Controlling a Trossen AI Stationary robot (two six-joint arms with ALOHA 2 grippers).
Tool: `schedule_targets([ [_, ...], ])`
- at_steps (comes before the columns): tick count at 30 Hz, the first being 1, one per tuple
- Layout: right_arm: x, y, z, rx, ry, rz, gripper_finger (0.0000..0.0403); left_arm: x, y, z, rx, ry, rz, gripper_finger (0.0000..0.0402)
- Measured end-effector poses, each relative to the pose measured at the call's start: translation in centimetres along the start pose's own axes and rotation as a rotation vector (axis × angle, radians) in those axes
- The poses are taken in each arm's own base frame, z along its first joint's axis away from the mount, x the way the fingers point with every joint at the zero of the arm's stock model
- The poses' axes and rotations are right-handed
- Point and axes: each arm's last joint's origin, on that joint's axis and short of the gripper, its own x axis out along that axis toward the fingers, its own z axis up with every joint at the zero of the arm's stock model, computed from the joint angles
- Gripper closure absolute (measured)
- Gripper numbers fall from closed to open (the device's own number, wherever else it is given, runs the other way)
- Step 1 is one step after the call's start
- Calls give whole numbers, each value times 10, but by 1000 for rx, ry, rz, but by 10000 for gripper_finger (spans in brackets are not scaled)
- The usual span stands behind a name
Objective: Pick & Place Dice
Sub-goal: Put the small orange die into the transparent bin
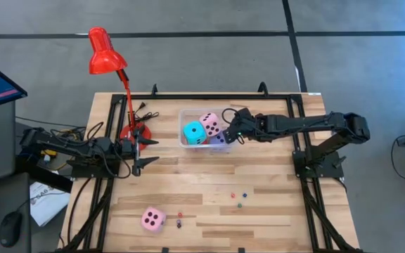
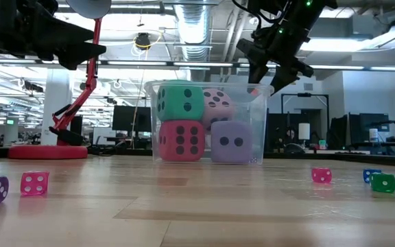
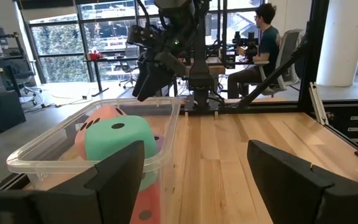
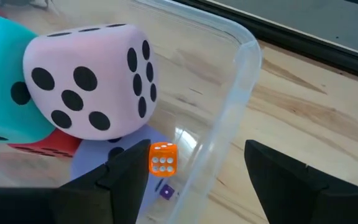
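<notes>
Pink and soft-looking, the one big pip-marked cube still outside the container [image 1: 152, 219] is sitting alone near the front edge of the tabletop [image 1: 280, 211], toward its left corner. The other four big dice are lying stacked in the clear plastic bin [image 1: 185, 112] near the back edge: the cyan cube [image 1: 193, 132] and a second pink cube [image 1: 211, 124] on top, the red cube [image 2: 181, 140] and the lavender cube [image 2: 232, 142] beneath them.

The right gripper [image 1: 229, 128] is hovering over the bin's right rim with its jaws standing apart and nothing between them; the wrist view is showing the bin wall and a small orange die [image 4: 163, 158] on the bin floor in the gap. The left gripper [image 1: 140, 153] is waiting over the left side of the tabletop beside the base of the red desk lamp [image 1: 107, 53], its jaws also parted and empty.

The move ahead seems to turn on this: the loose pink cube is lying frontward of both grippers, and noticeably closer to the left one, almost straight toward the front edge from it. The right arm would be reaching diagonally across the whole tabletop. A cube offers no long axis, so either pair of flat faces should be serving the jaws equally.
</notes>
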Motion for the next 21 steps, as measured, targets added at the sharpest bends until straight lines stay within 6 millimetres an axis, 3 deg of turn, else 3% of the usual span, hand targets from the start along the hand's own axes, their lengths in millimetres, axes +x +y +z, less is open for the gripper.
schedule_targets([
  [21, 7, -4, -9, -13, 15, -14, 148, 0, 0, 0, 0, 1, 4, 128],
])
